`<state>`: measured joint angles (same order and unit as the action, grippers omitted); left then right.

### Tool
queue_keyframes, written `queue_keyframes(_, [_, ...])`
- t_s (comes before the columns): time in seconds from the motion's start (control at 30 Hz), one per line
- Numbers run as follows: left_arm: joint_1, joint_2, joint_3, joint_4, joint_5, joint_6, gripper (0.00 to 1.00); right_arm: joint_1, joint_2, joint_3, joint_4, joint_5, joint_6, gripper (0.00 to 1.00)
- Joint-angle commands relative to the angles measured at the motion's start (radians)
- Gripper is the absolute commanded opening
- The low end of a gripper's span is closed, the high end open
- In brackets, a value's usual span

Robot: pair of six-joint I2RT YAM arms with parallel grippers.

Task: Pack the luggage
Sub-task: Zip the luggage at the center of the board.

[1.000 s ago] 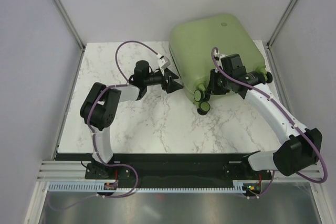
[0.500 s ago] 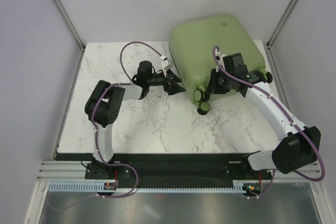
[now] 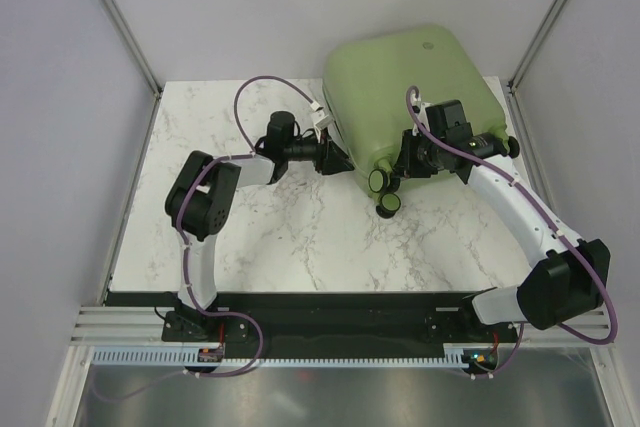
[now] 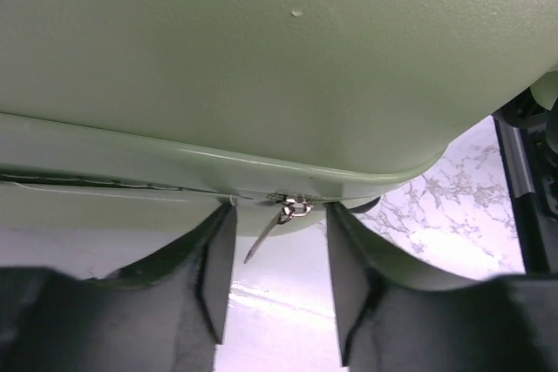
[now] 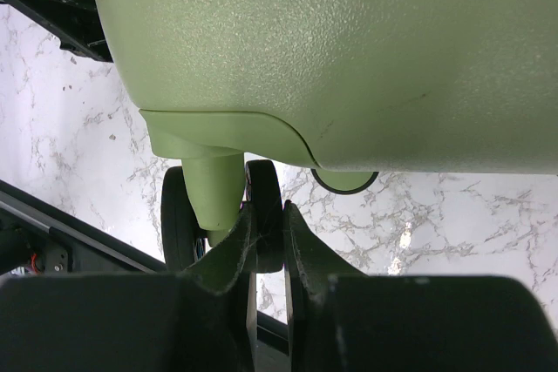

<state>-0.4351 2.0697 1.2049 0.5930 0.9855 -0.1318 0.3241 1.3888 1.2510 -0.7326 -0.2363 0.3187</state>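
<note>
At one o'clock on the surface (image 3: 280,237) lies the green hard-shell suitcase (image 3: 410,87), left tool (image 4: 279,215) spread around its zipper pull (image 4: 266,234), right tool (image 5: 266,215) pinching a caster wheel (image 5: 264,182).

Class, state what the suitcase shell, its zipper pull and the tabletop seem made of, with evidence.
Suitcase shell: likely hard plastic, matte green, finely pebbled.
Zipper pull: apparently metal, silvery, glinting.
Tabletop: marble-look, white with grey veins, glossy; possibly laminate.

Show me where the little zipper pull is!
In the left wrist view, the zipper pull hangs from the luggage seam, in the gap of the left gripper.
</note>
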Motion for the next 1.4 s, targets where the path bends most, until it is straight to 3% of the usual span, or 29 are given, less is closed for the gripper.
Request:
queue_keyframes(0.0, [-0.053, 0.013, 0.045, -0.030, -0.021, -0.019, 0.47, -0.039, 0.042, -0.027, 0.038, 0.196, -0.026, 0.00])
queue_keyframes(0.13, [-0.057, 0.010, 0.039, -0.035, -0.031, -0.025, 0.32, -0.039, 0.046, -0.024, 0.038, 0.184, -0.023, 0.00])
queue_keyframes(0.23, [-0.059, 0.000, 0.032, -0.035, -0.051, -0.029, 0.03, -0.037, 0.041, -0.027, 0.039, 0.177, -0.020, 0.00])
queue_keyframes(0.8, [-0.086, -0.123, -0.064, -0.005, 0.012, -0.077, 0.02, -0.040, 0.006, -0.024, 0.042, 0.157, 0.016, 0.00])
queue_keyframes(1.37, [-0.258, -0.223, -0.171, -0.047, -0.073, -0.075, 0.02, -0.017, -0.056, -0.032, 0.062, 0.149, 0.057, 0.00])
